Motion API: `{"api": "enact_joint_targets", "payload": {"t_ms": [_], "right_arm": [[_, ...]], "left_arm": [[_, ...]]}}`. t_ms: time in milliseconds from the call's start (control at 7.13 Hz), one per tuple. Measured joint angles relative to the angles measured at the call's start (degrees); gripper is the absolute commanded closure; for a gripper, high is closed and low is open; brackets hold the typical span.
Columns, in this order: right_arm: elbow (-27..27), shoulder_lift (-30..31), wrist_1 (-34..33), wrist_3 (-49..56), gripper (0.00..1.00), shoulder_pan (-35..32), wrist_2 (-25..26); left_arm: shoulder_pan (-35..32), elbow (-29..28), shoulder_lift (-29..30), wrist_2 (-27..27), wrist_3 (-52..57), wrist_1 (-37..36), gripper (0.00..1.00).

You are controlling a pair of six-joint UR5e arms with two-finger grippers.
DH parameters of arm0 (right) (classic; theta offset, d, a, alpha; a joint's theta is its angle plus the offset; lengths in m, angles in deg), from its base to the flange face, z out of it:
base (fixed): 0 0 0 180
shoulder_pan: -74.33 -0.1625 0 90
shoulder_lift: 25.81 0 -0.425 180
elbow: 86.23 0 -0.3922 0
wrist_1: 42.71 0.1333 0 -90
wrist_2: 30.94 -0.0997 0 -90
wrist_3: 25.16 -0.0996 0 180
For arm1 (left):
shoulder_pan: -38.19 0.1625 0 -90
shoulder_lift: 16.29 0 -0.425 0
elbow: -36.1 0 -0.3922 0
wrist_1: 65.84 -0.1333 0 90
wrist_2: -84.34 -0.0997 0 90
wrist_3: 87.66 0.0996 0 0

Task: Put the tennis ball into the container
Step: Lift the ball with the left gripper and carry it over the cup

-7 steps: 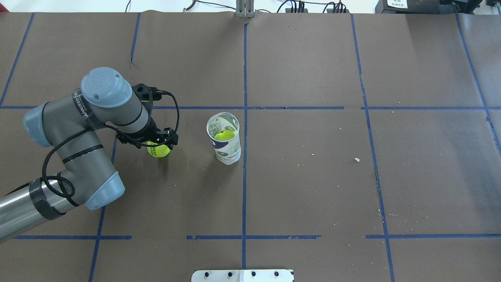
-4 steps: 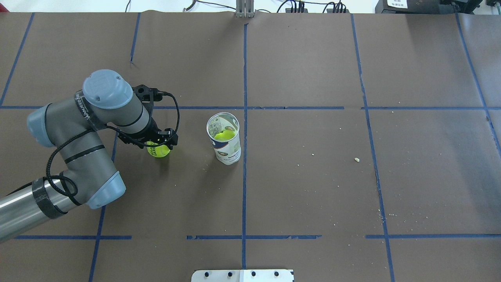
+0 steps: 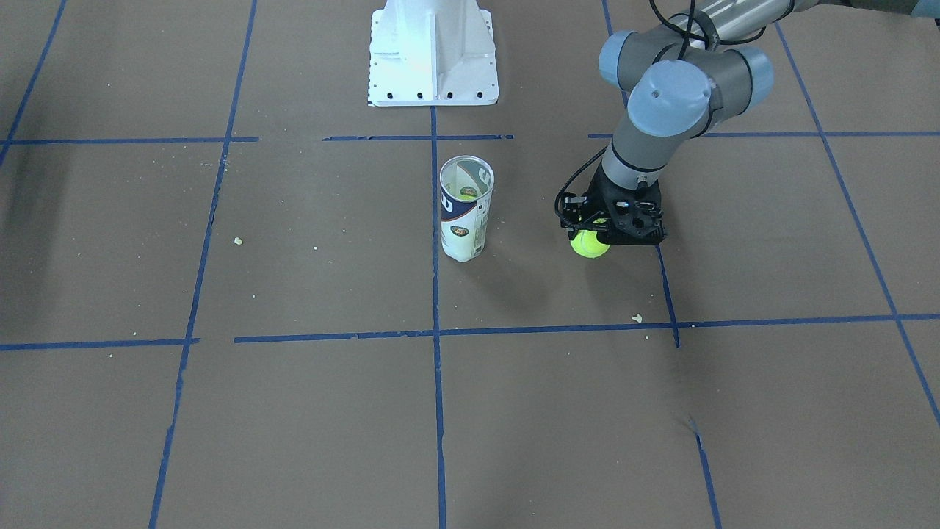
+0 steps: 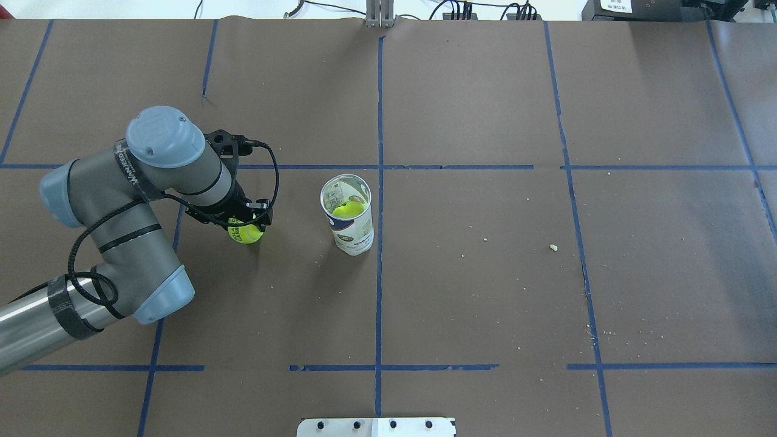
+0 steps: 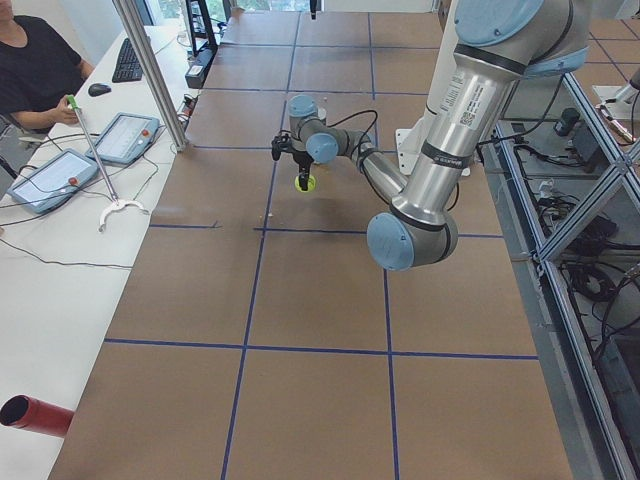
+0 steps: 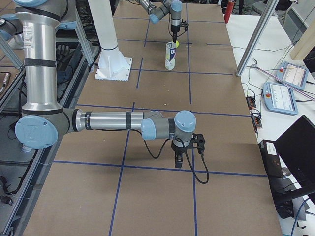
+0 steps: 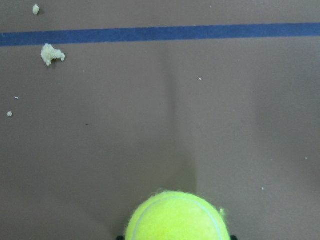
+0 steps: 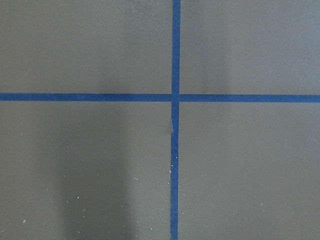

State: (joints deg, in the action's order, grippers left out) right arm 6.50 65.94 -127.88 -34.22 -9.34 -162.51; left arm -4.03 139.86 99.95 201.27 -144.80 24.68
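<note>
The tennis ball (image 4: pixel 245 233) is fuzzy yellow-green with dark lettering and sits between the fingers of my left gripper (image 4: pixel 247 226), which is shut on it. The front-facing view shows the same ball (image 3: pixel 590 245) under the black gripper (image 3: pixel 593 236), right of centre on the table. The container (image 4: pixel 347 213) stands upright about a hand's width to the ball's right, its silvery rim open. Another yellow-green ball (image 4: pixel 348 210) lies inside it. In the left wrist view the held ball (image 7: pixel 176 217) fills the bottom edge. My right gripper (image 6: pixel 178 160) hangs low over the paper; I cannot tell its state.
The white metal pedestal (image 3: pixel 433 51) stands at the robot's side behind the can. Small crumbs (image 4: pixel 553 247) dot the brown paper with its blue tape grid. An operator (image 5: pixel 40 70) sits at a side desk with tablets.
The left arm and the ball in its gripper have shifted only very slightly. The can and the ball inside it have not moved.
</note>
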Motion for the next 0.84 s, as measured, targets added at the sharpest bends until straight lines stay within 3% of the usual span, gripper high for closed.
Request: {"api": "enact_joint_targets", "payload": {"t_ms": [421, 841], "right_arm": [[0.00, 0.00, 0.00, 0.00, 0.00, 0.00, 0.00], [0.00, 0.00, 0.00, 0.00, 0.00, 0.00, 0.00]], "left_arm": [[-8.51, 16.15, 6.42, 2.69, 6.59, -27.48, 1.00], [-8.68, 18.71, 15.20, 7.26, -3.74, -35.81, 1.00]]}}
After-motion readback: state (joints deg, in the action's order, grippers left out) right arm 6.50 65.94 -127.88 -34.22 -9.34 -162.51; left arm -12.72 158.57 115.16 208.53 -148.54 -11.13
